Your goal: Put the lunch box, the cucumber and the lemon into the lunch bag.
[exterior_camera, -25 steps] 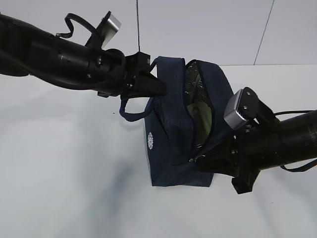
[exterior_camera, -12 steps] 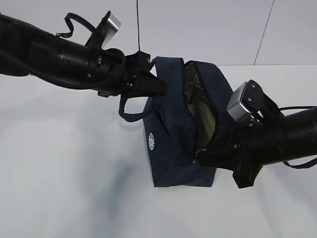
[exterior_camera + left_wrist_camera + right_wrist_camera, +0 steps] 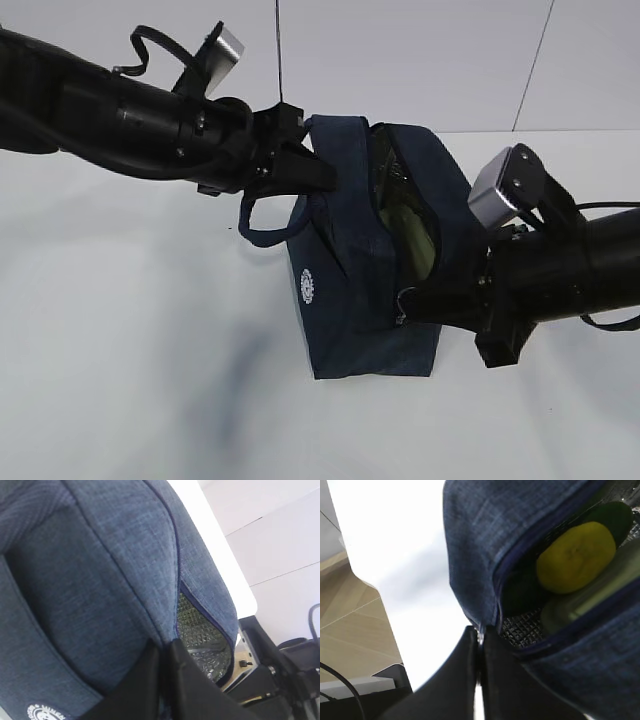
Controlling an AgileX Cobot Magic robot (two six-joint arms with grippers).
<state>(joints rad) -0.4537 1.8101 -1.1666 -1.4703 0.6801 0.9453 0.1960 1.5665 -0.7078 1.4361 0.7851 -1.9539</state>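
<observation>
Left hand (image 3: 162,652) pinches the lunch bag (image 3: 350,290) fabric; right hand (image 3: 479,642) pinches its zipper pull (image 3: 402,308); lemon (image 3: 576,557) sits inside.

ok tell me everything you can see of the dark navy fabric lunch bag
The boxy dark navy woven-fabric lunch bag stands on the white table, its zipper partly open on a silvery quilted lining. A round white logo marks its side. Inside show a yellow lemon, a cucumber and a lunch box. The shut left gripper pinches its fabric, the shut right one its zipper pull.

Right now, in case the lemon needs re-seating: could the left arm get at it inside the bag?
Probably not: the left gripper is shut on the lunch bag, and the lemon sits behind a narrow opening.
</observation>
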